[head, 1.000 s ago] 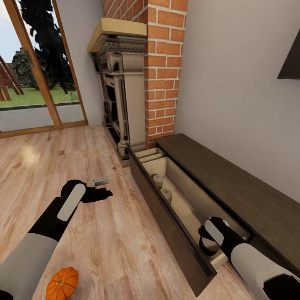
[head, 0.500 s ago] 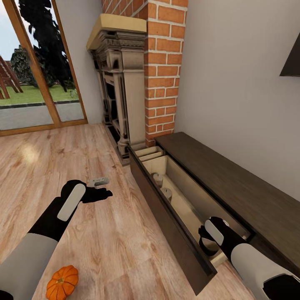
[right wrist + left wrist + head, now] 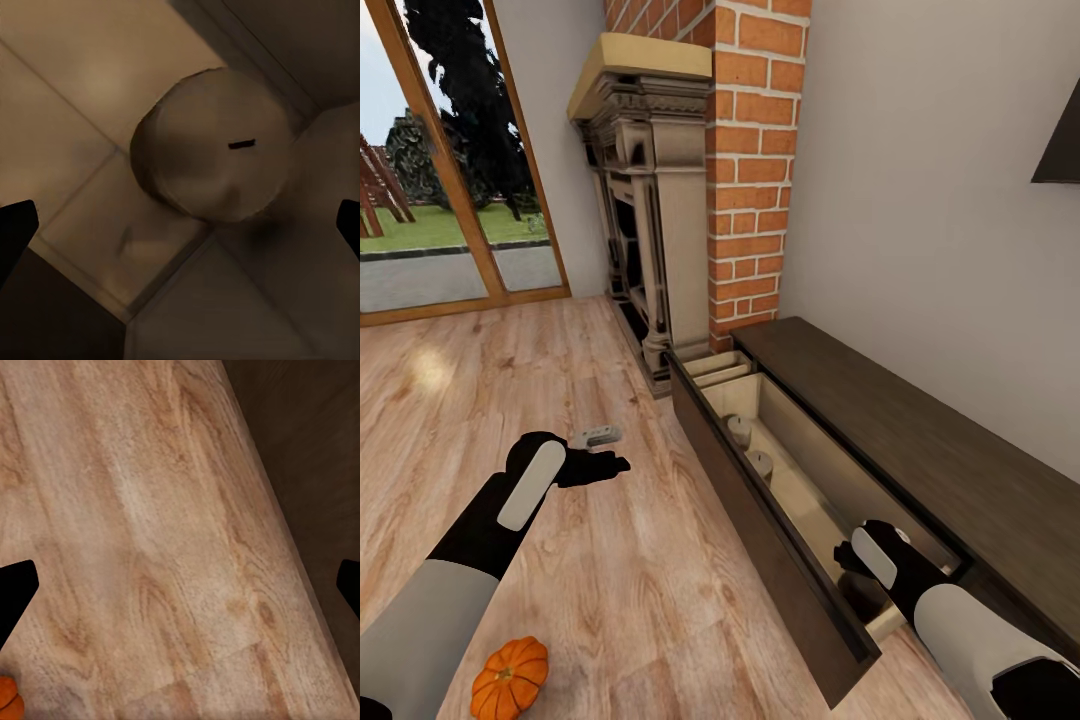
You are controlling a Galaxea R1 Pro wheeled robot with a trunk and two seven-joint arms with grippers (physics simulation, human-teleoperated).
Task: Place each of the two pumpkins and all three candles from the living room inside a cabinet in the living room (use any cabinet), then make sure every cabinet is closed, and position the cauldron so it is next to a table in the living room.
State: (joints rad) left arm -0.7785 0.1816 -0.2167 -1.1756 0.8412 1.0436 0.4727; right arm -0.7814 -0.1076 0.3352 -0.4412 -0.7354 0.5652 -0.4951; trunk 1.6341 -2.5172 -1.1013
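Writing shows nowhere — right claw gapes empty over candle in cabinet; left claw gapes empty.

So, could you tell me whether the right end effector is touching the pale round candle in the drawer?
Apart: the right wrist view shows the candle clear of both open fingertips.
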